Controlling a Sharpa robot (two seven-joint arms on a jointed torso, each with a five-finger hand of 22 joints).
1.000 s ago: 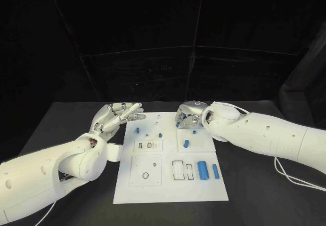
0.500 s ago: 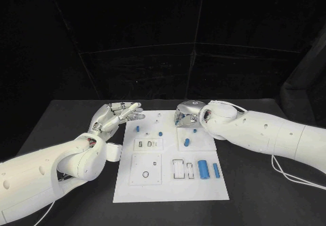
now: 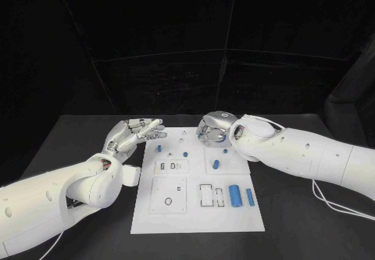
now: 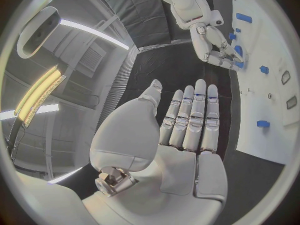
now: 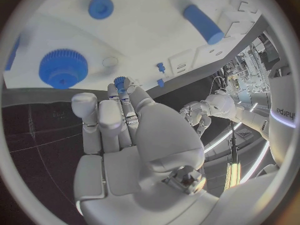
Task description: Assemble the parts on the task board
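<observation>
Nearest me on the white task board [image 3: 195,216], toward its right side, a large blue cylinder [image 3: 233,195] lies beside a slimmer blue rod [image 3: 249,197], with two narrow rectangular slots [image 3: 205,195] just to their left and an oval hole [image 3: 167,201] in the left panel. Further up the board a short blue peg [image 3: 214,164] sits near the middle-right, and a small blue piece [image 3: 185,154] and another blue piece [image 3: 159,147] lie toward the left. My left hand [image 3: 134,134] hangs over the black table [image 3: 86,146] just off the board's left edge, palm facing inward, fingers straight and close together, holding nothing; its wrist camera shows the same flat empty palm [image 4: 187,130]. At the board's far edge my right hand [image 3: 212,131] is raised above the surface, fingers curled down, pinching a small blue gear [image 5: 120,81] at the fingertips [image 5: 115,92]. From that wrist I look down on a larger blue gear [image 5: 63,68] and a blue round cap [image 5: 100,7] resting on the board below, well apart from the one I hold.
</observation>
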